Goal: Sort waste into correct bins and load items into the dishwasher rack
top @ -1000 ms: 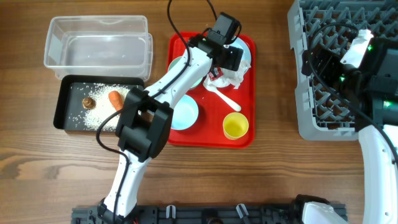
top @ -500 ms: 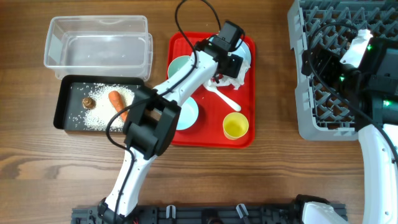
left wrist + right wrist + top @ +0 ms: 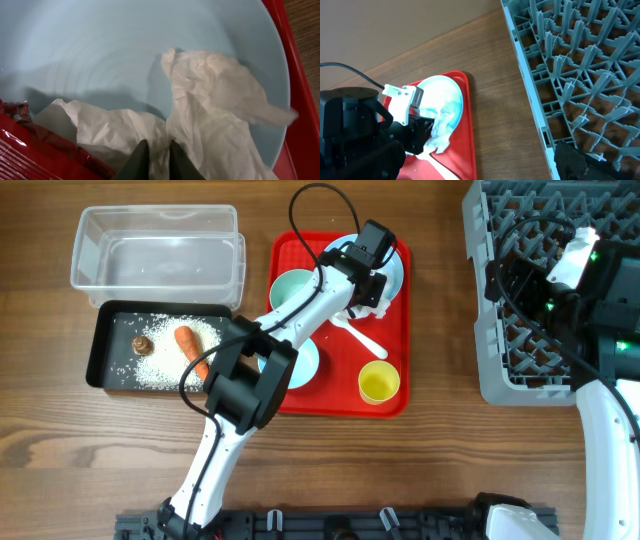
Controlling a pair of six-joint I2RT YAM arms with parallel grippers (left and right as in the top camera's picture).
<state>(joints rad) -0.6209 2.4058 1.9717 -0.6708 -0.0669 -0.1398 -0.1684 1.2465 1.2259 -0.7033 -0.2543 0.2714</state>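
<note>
My left gripper (image 3: 156, 152) is down on the pale blue plate (image 3: 90, 50) at the back of the red tray, its jaws shut on a fold of the crumpled white napkin (image 3: 215, 110). The red foil wrapper (image 3: 45, 145) lies just left of the fingers. From overhead, the napkin (image 3: 383, 302) hangs off the plate (image 3: 397, 265) beside the white spoon (image 3: 362, 335). The carrot (image 3: 187, 340), brown scrap (image 3: 143, 345) and rice (image 3: 160, 365) lie in the black bin (image 3: 100, 350). My right gripper (image 3: 505, 280) hovers open over the rack (image 3: 500, 375), holding nothing.
The clear bin (image 3: 157, 255) stands behind the black one. On the red tray (image 3: 340, 402) are a mint-green bowl (image 3: 290, 285), a light blue bowl (image 3: 308, 360) and a yellow cup (image 3: 379, 383). My left arm stretches across the tray's left half.
My left gripper has come down over the plate and closed from wide open onto the napkin. The right arm has stayed put.
</note>
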